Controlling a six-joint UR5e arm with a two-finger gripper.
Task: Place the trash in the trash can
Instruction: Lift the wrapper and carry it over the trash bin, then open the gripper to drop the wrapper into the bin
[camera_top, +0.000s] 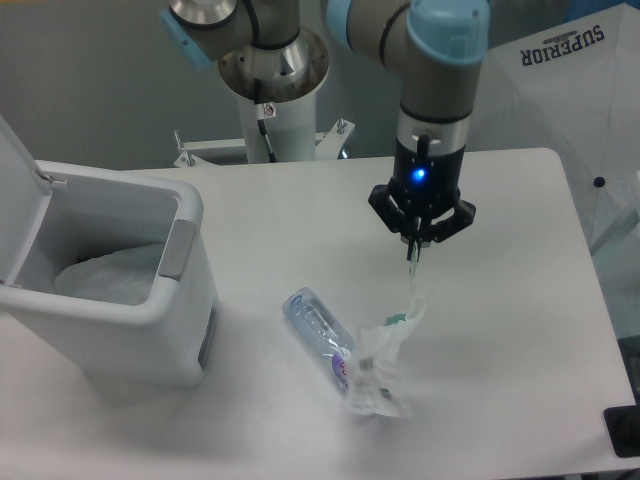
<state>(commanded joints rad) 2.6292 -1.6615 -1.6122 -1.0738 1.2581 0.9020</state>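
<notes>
Leftmost, the trash can stands lid-up on the table. Right of the trash can lies the bottle, its cap end hidden behind the hanging packet. Farther right of the can, the gripper pinches the packet's top.
</notes>
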